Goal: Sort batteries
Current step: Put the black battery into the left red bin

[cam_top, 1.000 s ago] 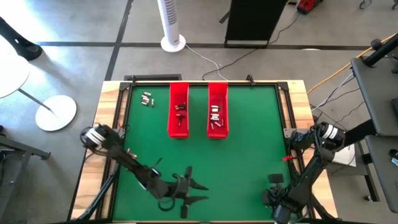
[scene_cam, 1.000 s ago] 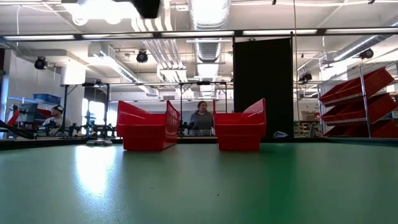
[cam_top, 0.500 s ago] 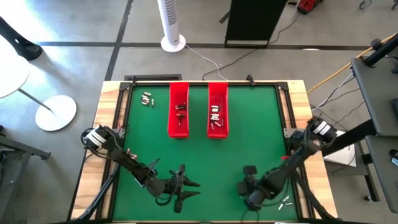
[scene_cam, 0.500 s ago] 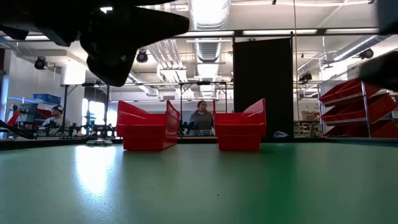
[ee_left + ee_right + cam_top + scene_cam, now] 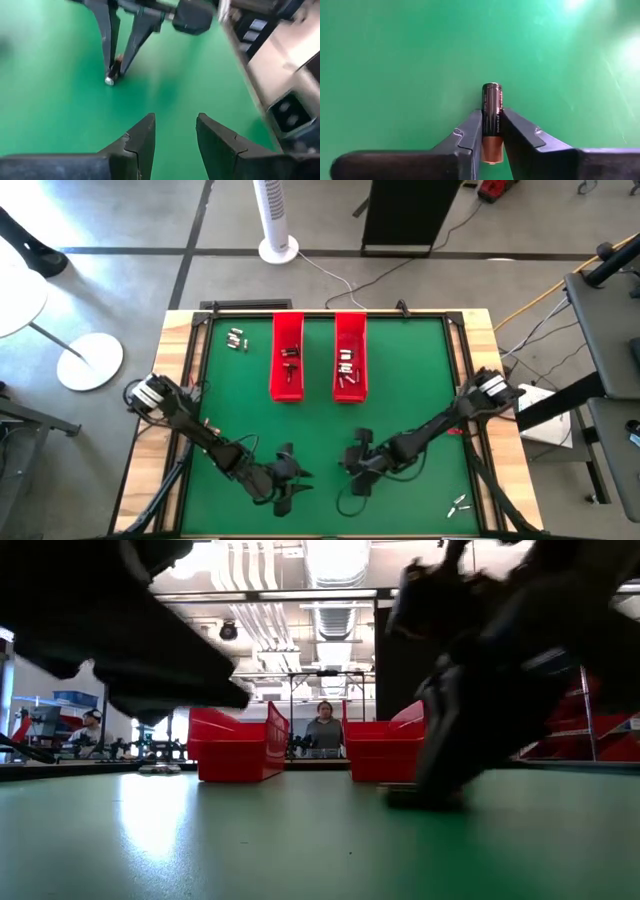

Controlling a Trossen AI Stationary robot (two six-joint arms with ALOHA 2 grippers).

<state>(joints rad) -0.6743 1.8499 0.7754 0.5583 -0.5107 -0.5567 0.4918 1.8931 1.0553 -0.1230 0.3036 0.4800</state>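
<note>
Only one piece of lettering could be made out; it ran lengthwise in small pale print down the dark body of the battery pinched between the right gripper's fingers, and it seemed to read "DURACELL", though too small to be sure; the battery's coppery end fitted that; nothing on the red trays or elsewhere in the room could be read.
</note>
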